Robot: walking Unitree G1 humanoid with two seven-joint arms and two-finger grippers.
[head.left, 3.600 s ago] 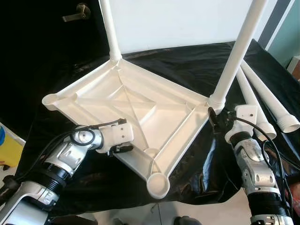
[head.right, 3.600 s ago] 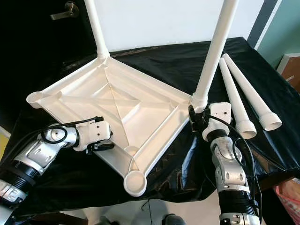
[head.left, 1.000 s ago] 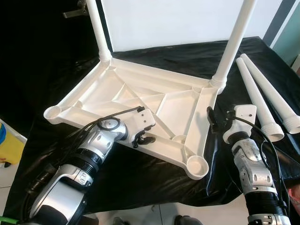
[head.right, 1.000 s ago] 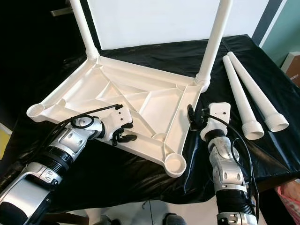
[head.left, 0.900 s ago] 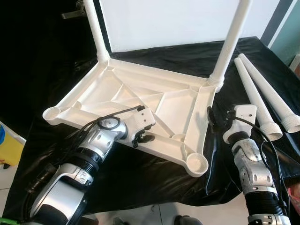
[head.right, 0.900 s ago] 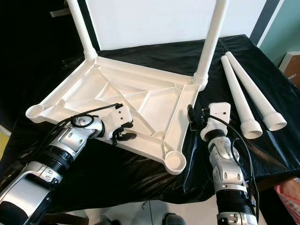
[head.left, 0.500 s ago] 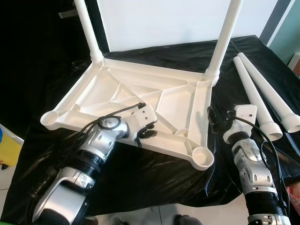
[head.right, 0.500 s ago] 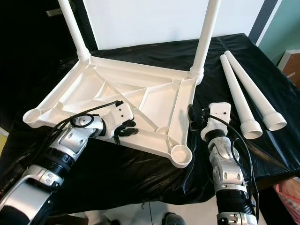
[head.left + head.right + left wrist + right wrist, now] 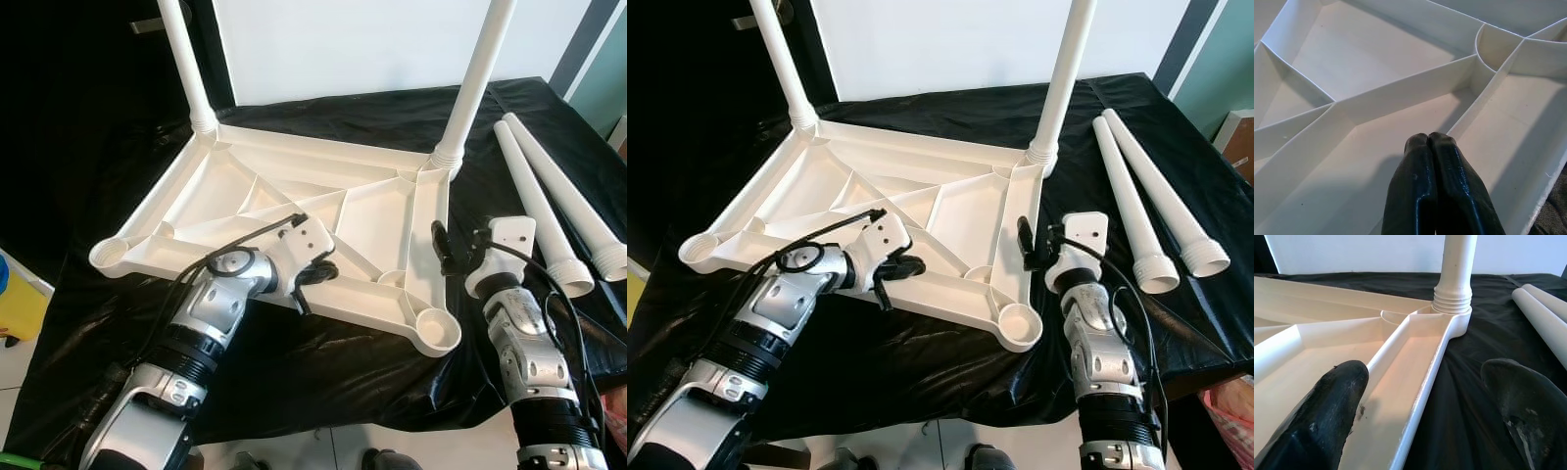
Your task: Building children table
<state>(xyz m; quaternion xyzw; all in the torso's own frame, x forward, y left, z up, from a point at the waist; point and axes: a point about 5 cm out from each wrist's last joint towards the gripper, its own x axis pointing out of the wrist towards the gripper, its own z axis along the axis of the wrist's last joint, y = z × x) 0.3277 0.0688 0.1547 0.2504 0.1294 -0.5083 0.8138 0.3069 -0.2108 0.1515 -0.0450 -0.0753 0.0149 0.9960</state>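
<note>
The white tabletop (image 9: 294, 211) lies upside down on the black cloth (image 9: 294, 382), ribs facing up, with two legs (image 9: 475, 83) already standing in its far corner sockets and two loose legs (image 9: 549, 211) lying well to the right on the cloth. The left gripper (image 9: 318, 274) rests inside the near rim with its fingers (image 9: 1435, 191) pressed together on nothing, tips down on the ribbed panel. The right gripper (image 9: 1038, 240) sits at the tabletop's right edge with its jaws wide apart, one finger (image 9: 1327, 416) over the rim channel. Judging from this, the risk is the tabletop lying loose on the cloth: a hard push from the closed left fingers could slide or tip the whole top, or topple the upright legs
</note>
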